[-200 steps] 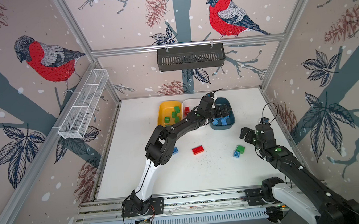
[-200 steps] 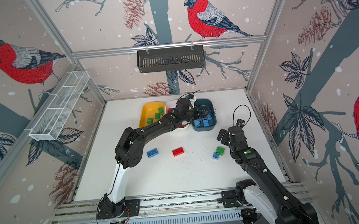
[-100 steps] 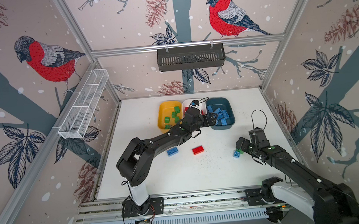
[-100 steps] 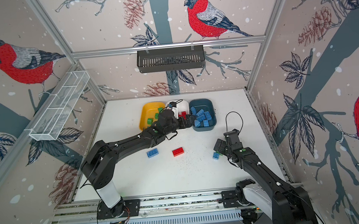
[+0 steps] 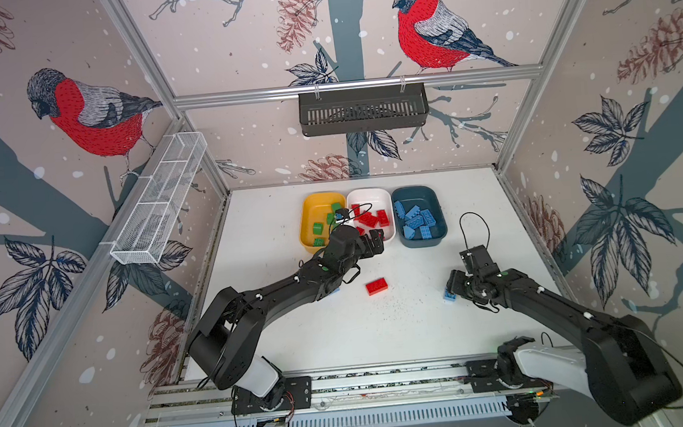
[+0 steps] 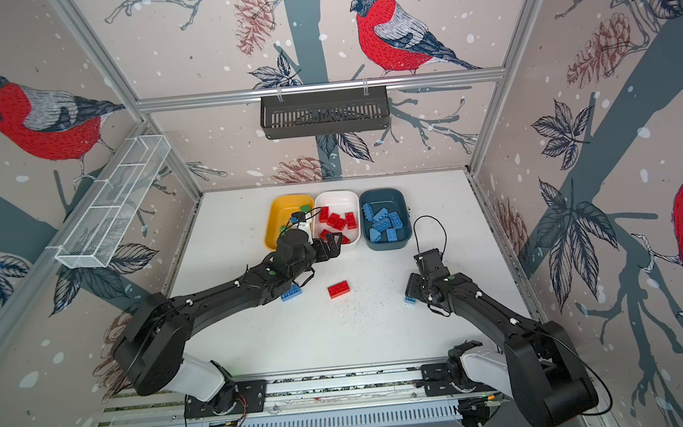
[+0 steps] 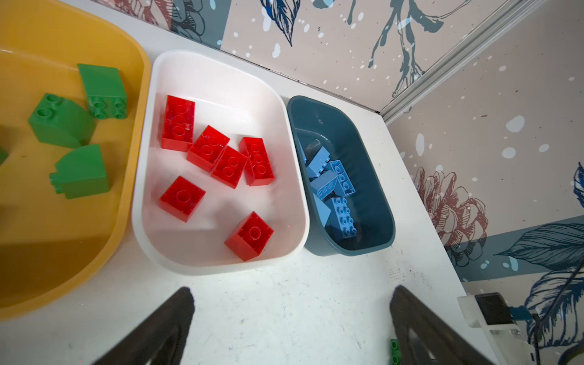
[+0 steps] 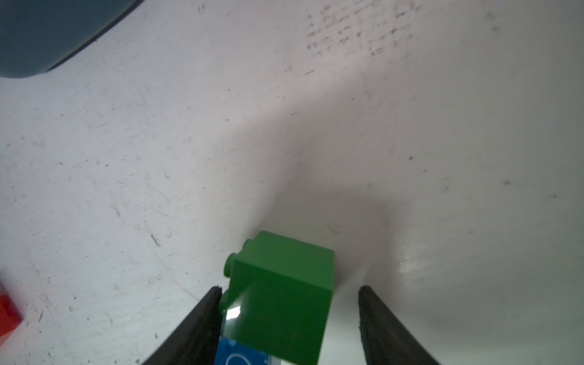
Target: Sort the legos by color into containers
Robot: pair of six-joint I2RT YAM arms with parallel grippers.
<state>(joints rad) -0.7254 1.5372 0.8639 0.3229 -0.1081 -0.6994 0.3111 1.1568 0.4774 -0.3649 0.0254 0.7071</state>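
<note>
Over the last second the left gripper (image 5: 377,236) is drawn back from above the dark teal-blue plastic tub (image 5: 413,190) to the near edge of the white plastic tub (image 5: 367,192). Its fingers (image 7: 164,325) are seen spread wide, with only bare white counter (image 5: 383,336) between them, so the delivery on that side is judged finished. In the same span the right gripper (image 5: 454,287) is brought down from a hover to counter level over a small green studded brick (image 8: 284,268), and its fingers (image 8: 196,322) are narrowed from full spread. In the right wrist view one finger appears to be touching the studded face while a gap is left at the other. The brick is therefore bracketed, not yet clamped, and is seated on the counter. A small light blue brick (image 5: 448,296) lies just beside it, showing past the gripper in both top views, and may be nudged as the grip closes. Sorted so far: green bricks in the yellow plastic tub (image 7: 47,221), red in the white, light blue in the teal. Left loose are a red rectangular brick (image 5: 377,286) mid-counter and a blue rectangular brick (image 6: 291,292) partly hidden under the left arm (image 6: 221,299). Four bricks are judged outstanding, the green one bound for the yellow tub.
</note>
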